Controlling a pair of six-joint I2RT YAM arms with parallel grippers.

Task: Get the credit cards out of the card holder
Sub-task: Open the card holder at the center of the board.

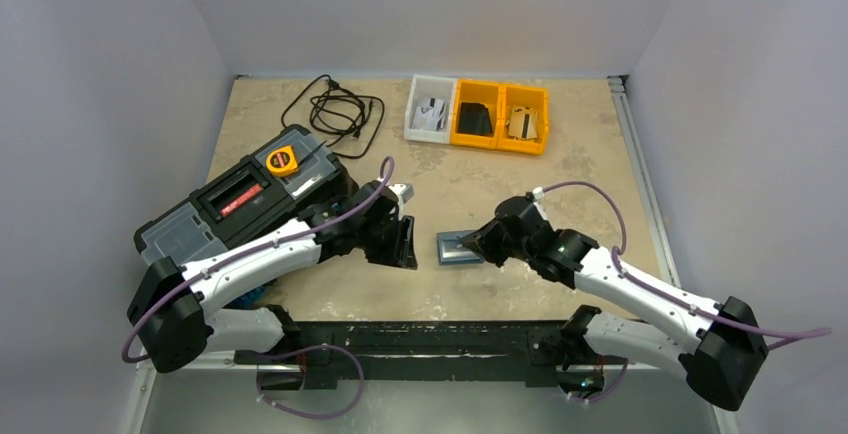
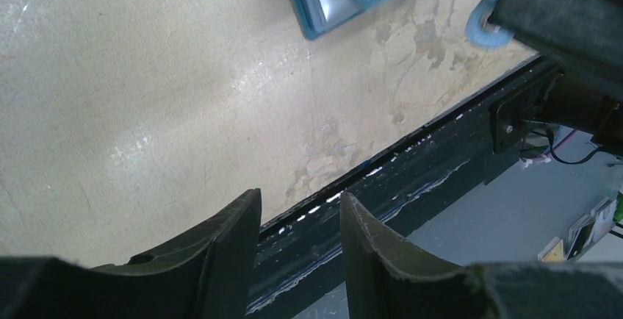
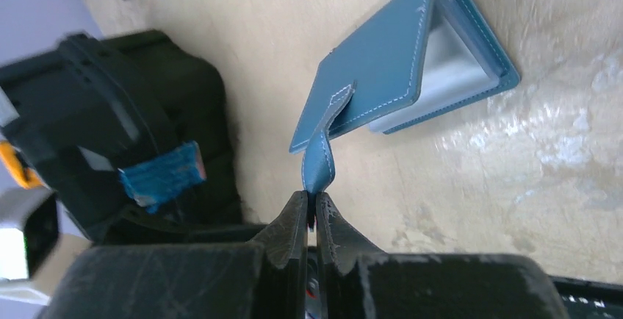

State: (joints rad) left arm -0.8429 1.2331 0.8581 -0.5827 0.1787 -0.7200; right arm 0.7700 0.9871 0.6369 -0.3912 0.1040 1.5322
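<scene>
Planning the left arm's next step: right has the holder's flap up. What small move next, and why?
Probably bring the left gripper across to the open side of the card holder. The right gripper is shut on its strap, propping the flap up, and a pale pocket shows underneath. The left jaws stand apart, empty, over bare table beside it.

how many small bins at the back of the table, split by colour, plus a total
yellow bins: 2
white bin: 1
total: 3
</scene>
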